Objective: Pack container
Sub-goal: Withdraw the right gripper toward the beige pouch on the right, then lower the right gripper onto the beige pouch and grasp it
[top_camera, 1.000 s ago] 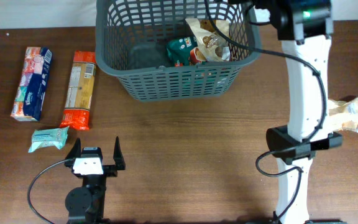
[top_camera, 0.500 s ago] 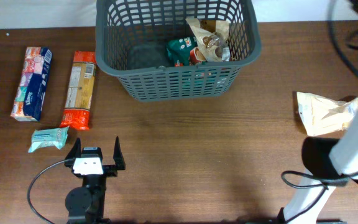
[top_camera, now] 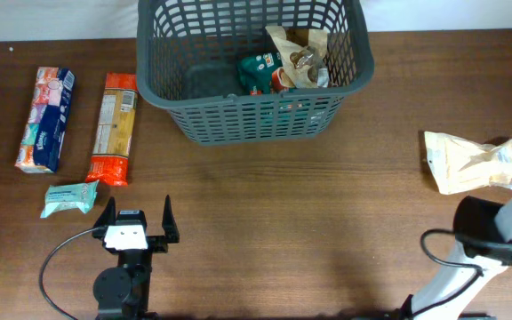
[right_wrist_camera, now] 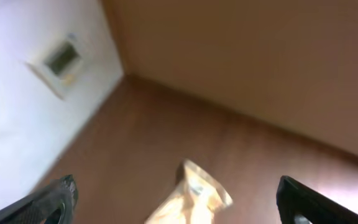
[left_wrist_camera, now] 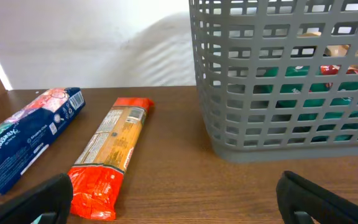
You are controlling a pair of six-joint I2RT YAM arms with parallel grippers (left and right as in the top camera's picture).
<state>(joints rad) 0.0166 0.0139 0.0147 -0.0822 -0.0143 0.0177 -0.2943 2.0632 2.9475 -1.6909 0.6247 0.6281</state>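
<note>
Container (top_camera: pixel 256 120), a large dark grey lattice-sided plastic basket, sits at the table's far edge, holding packets. We note the left gripper (top_camera: pixel 138 206) low near the front edge, jaws wide, empty. The right gripper (right_wrist_camera: pixel 176 186) is spread wide above a tan crinkled pouch (top_camera: pixel 474 162). A long orange packet (top_camera: pixel 114 127) lies left of the basket.

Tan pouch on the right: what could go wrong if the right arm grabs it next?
The right wrist view is blurred, so aiming the open right gripper at the tan pouch is uncertain; lying flat, it may slide. The basket already holds packets on its right side; a drop there could pile up.
</note>
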